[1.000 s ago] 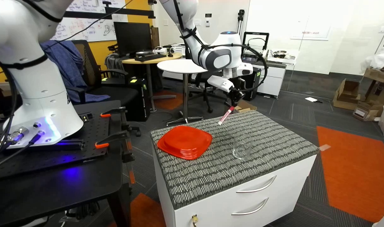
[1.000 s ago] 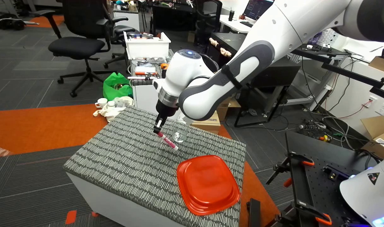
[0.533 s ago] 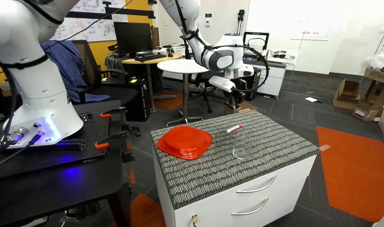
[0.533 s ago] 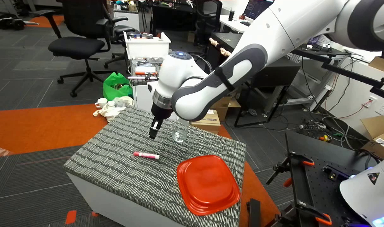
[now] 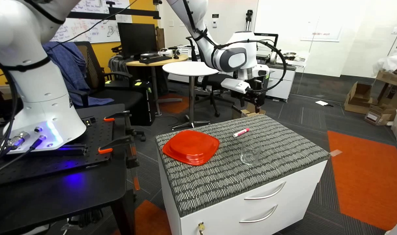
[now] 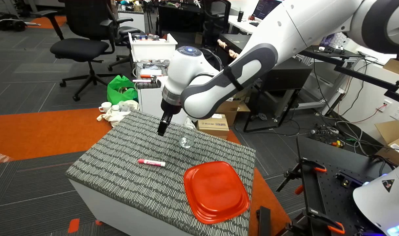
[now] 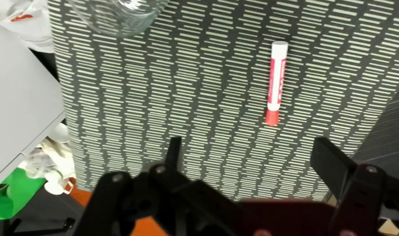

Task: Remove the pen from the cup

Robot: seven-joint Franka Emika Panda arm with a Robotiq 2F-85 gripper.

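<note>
While outside the clear cup [image 7: 124, 14], a red-and-white pen [image 7: 276, 86] with illegible label lettering [image 7: 276, 78]; end effector [image 7: 248, 149] with jaws wide apart.

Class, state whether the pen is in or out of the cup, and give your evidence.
Out: the pen lies flat on the patterned top, part of which shows between pen and cup in the wrist view.

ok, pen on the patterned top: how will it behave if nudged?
The pen will likely roll: it looks round and lies on its side. The patterned top looks like fabric, so it may slow that. Probably stiff and light too, being slim and straight.
</note>
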